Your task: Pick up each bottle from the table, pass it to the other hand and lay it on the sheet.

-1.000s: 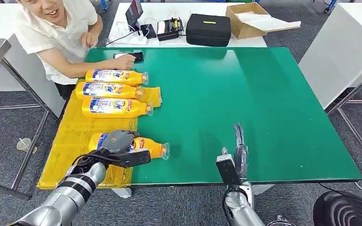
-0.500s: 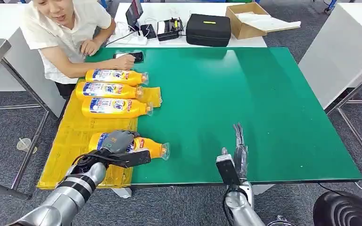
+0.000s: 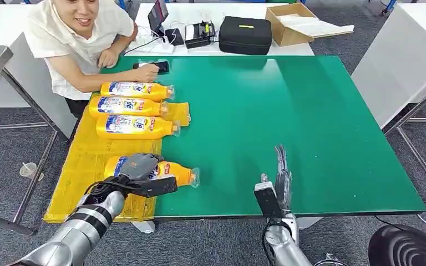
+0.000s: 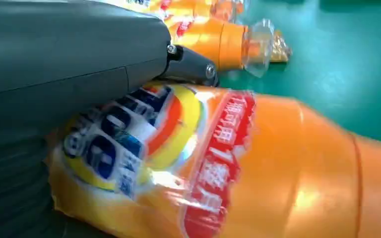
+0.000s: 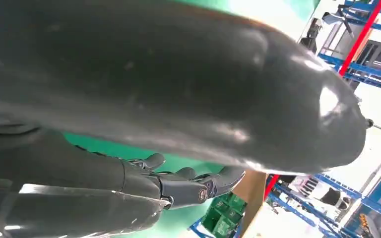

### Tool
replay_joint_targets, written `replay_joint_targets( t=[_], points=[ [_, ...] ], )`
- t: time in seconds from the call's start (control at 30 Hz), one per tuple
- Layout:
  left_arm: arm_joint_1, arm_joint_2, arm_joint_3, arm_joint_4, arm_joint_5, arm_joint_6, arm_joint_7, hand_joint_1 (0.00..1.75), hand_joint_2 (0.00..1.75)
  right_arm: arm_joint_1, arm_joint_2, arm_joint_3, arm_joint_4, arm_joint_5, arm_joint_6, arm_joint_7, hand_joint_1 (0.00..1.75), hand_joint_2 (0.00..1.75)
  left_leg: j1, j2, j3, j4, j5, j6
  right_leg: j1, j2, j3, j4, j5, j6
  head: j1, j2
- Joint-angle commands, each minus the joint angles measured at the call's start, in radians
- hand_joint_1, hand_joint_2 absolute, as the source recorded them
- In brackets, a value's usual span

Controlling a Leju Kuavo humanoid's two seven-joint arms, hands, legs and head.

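Observation:
An orange bottle point(image 3: 178, 173) lies on its side at the near end of the yellow sheet point(image 3: 83, 160), its clear cap end out over the green table point(image 3: 310, 122). My left hand point(image 3: 138, 167) is wrapped over its labelled body. The left wrist view shows that bottle point(image 4: 258, 163) pressed against my left hand point(image 4: 69, 64). Three more orange bottles point(image 3: 136, 89) point(image 3: 125, 106) point(image 3: 133, 126) lie side by side at the sheet's far end. My right hand point(image 3: 281, 176) stands at the table's front edge with fingers straight and apart, holding nothing; the right wrist view shows its fingers point(image 5: 193, 186) extended.
A person point(image 3: 72, 39) leans on the far left corner with one hand on a phone point(image 3: 156, 67). On the white table behind are a black case point(image 3: 245, 34), a cardboard box point(image 3: 294, 22) and some electronics. The right half of the green table is bare.
The person at the far left has shifted their upper body slightly to the right. Both of my hands and all the bottles have stayed where they were.

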Motion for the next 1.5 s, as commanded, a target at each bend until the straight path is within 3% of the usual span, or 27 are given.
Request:
replay_joint_targets(
  t=[0.03, 0.2, 1.0, 1.17, 1.2, 1.47, 1.5],
  points=[
    [-0.018, 0.197, -0.019, -0.15, 0.328, -0.546, -0.151, 0.0, 0.0, -0.122, -0.039, 0.144, 0.14, -0.081, -0.045, -0.002, 0.0, 0.0, 0.001, 0.014, 0.001, 0.001, -0.002, -0.001, 0.002, 0.011, -0.003, 0.001, 0.002, -0.007, 0.0, 0.0],
    [-0.004, 0.163, -0.084, -0.167, 0.312, -0.428, -0.096, 0.0, 0.0, -0.106, -0.05, 0.148, 0.129, -0.088, -0.063, -0.002, 0.0, 0.0, 0.001, 0.004, 0.002, -0.001, 0.0, -0.001, 0.001, 0.0, 0.0, 0.0, -0.001, -0.004, 0.0, 0.0],
    [-0.02, 0.167, -0.154, -0.157, 0.337, -0.381, -0.092, 0.0, 0.0, -0.105, -0.051, 0.154, 0.134, -0.083, -0.069, -0.002, 0.0, 0.0, 0.001, 0.004, -0.005, 0.001, -0.001, -0.001, 0.001, 0.002, -0.007, 0.001, -0.001, -0.004, 0.0, 0.0],
    [0.011, 0.147, -0.14, -0.229, 0.39, -0.277, -0.119, 0.0, 0.0, -0.09, -0.056, 0.146, 0.124, -0.087, -0.077, -0.002, 0.0, 0.0, 0.001, 0.002, -0.007, 0.001, 0.0, -0.001, 0.001, 0.0, -0.008, 0.001, -0.001, -0.003, 0.0, 0.0],
    [0.028, 0.129, -0.117, -0.256, 0.42, -0.247, -0.127, 0.0, 1.75, -0.086, -0.057, 0.143, 0.119, -0.087, -0.078, -0.002, 0.0, 0.0, 0.0, 0.002, -0.007, 0.0, 0.001, -0.001, 0.0, 0.0, -0.008, 0.001, -0.001, -0.002, 0.0, 0.0],
    [0.196, 0.096, -0.075, -0.611, 0.495, -0.078, -0.067, 0.0, 1.75, -0.02, -0.053, 0.065, 0.023, -0.069, -0.154, -0.002, 0.0, 0.0, 0.0, 0.002, -0.008, 0.002, -0.002, 0.0, 0.001, -0.001, -0.009, 0.001, -0.003, -0.003, 0.0, 0.0],
    [0.217, 0.092, -0.073, -0.637, 0.476, -0.041, -0.063, 0.0, 1.75, -0.011, -0.051, 0.051, 0.005, -0.067, -0.176, -0.002, 0.0, 1.75, 0.0, 0.003, -0.008, 0.001, -0.001, 0.0, 0.0, 0.0, -0.009, 0.001, -0.002, -0.003, 0.0, 0.0]
  ],
)
